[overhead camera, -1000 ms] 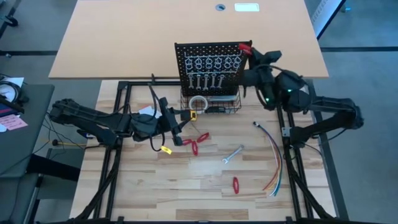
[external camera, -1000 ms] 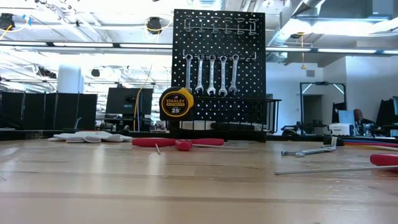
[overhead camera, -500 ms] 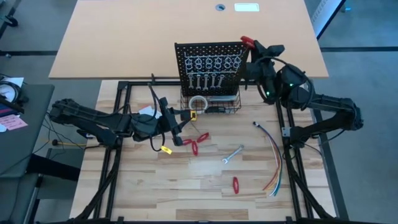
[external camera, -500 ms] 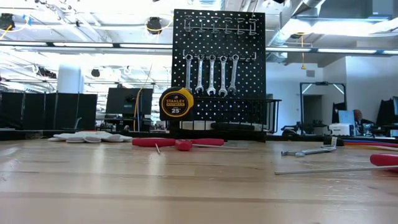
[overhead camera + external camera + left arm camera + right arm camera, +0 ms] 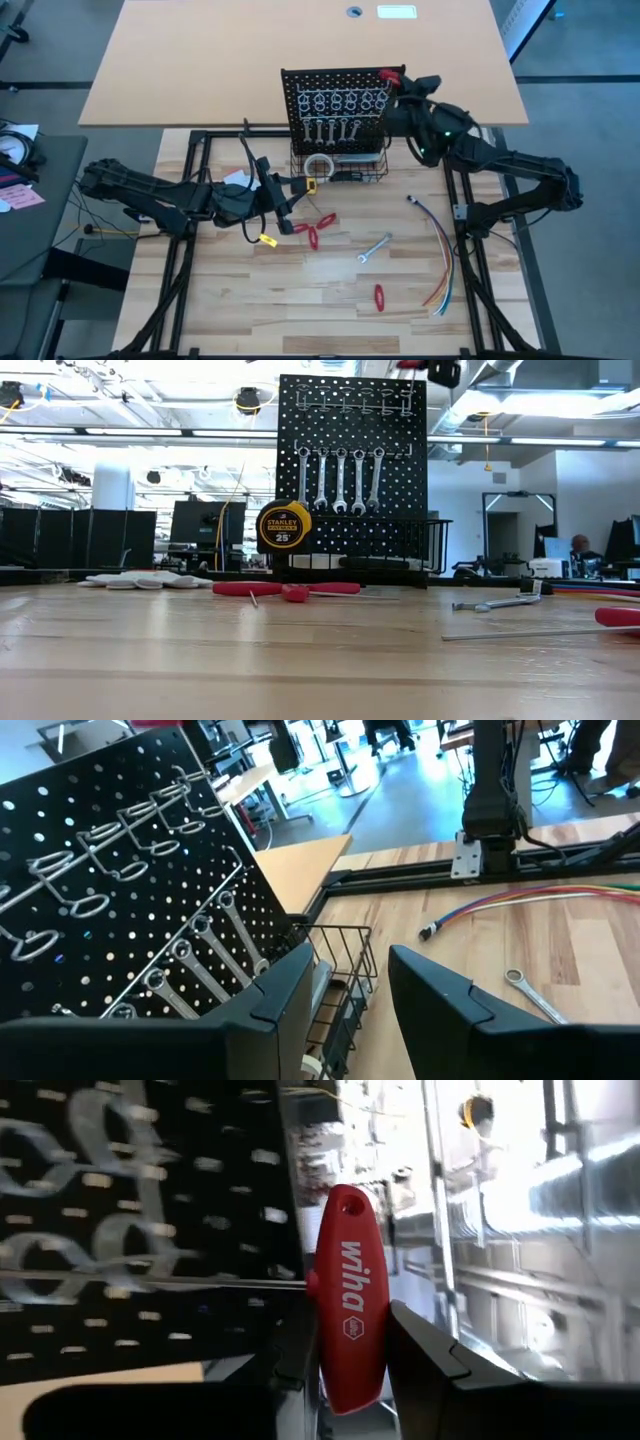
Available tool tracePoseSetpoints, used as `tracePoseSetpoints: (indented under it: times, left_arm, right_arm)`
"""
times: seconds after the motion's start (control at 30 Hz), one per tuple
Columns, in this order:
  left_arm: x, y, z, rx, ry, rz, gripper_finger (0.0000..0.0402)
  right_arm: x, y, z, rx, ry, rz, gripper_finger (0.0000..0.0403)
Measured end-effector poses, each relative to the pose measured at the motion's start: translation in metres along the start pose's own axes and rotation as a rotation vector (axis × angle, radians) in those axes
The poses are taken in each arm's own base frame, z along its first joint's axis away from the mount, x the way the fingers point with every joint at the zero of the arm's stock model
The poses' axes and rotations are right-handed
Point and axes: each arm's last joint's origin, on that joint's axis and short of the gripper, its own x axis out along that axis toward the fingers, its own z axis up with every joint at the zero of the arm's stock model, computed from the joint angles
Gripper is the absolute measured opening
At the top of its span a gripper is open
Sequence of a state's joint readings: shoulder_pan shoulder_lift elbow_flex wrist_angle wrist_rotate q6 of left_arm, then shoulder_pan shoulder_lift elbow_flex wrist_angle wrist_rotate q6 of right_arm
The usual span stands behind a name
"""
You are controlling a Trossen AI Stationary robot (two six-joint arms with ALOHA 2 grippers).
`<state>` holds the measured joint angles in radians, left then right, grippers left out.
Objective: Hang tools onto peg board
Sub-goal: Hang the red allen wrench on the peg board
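The black peg board (image 5: 335, 105) stands upright at the table's far side, with pale ring hooks (image 5: 345, 100) and several silver wrenches (image 5: 330, 130) hanging by their ring ends. My right gripper (image 5: 398, 80) is at the board's top right corner, shut on a red-handled tool (image 5: 348, 1295); both show at the top of the low view (image 5: 428, 368). My left gripper (image 5: 290, 200) hovers open and empty in front of the basket (image 5: 345, 168); its fingers show in the left wrist view (image 5: 350, 990). Three red-handled tools, a wrench (image 5: 375, 247) and another red tool (image 5: 380, 296) lie flat on the table. My right gripper pinches the red handle's lower half (image 5: 345, 1370) between its two fingers, coming from the table's right. The handle's free end with the hole (image 5: 347, 1205) sticks out past the fingertips. A thin metal shaft (image 5: 200, 1283) runs sideways from the handle across the board's face. The tool is lifted clear.
A yellow tape measure (image 5: 284, 527) hangs outside the basket at its front left corner. A white glove (image 5: 235, 180) lies left of the board beside my left arm. Coloured wires (image 5: 440, 255) lie at the right. A large tan tabletop (image 5: 200, 60) spreads behind the board.
My right gripper, still holding the red tool, has gone toward the table's far edge and then left toward the board's top right corner. It now shows at the top of the low view, where it did not before.
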<state>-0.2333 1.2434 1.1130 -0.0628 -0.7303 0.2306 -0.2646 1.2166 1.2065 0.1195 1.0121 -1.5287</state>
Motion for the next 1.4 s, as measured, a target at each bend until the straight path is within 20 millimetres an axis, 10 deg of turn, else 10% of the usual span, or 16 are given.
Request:
tracePoseSetpoints:
  times: [0.17,0.53,1.07,1.4]
  left_arm:
    - [0.000,0.000,0.000,-0.006,0.000,0.000,0.0130]
    - [0.000,0.000,0.000,-0.007,0.003,-0.001,0.0130]
    - [-0.001,-0.001,-0.001,-0.024,0.012,-0.005,0.0130]
    - [-0.003,-0.004,-0.002,-0.021,0.017,-0.020,0.0130]
  right_arm:
    - [0.000,0.007,0.000,-0.006,-0.017,0.045,0.0095]
    - [-0.008,0.004,0.004,0.018,-0.029,0.033,0.0256]
    - [-0.039,0.002,0.019,0.024,-0.159,0.047,0.0264]
    - [-0.057,0.005,-0.014,0.216,-0.187,0.240,0.0251]
